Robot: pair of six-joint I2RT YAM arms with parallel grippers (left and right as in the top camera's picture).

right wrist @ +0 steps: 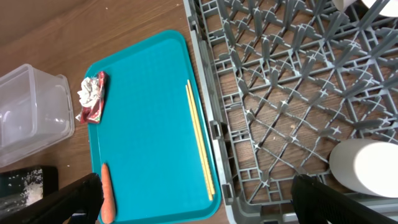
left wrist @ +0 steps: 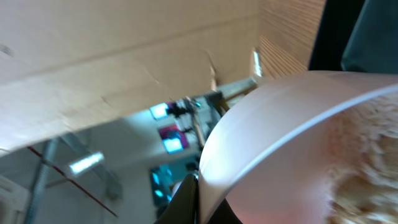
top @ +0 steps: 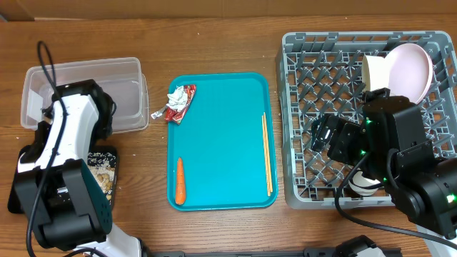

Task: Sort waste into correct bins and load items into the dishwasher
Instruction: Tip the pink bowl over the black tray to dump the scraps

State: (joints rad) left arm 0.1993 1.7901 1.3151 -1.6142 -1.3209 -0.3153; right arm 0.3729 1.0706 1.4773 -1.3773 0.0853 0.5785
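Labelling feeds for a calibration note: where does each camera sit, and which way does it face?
Overhead: above table, facing straight down; both arms show.
Left wrist: behind left tool, tilted away from table; tool grips a pale bowl.
Right wrist: over grey rack, facing down; right tool open, fingers show.
Overhead and right wrist share teal tray, chopsticks.

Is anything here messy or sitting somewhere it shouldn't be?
The crumpled wrapper stands out. It straddles the top-left rim of the teal tray, with one end poking out over the wooden table. The carrot and chopsticks lie fully inside the tray.
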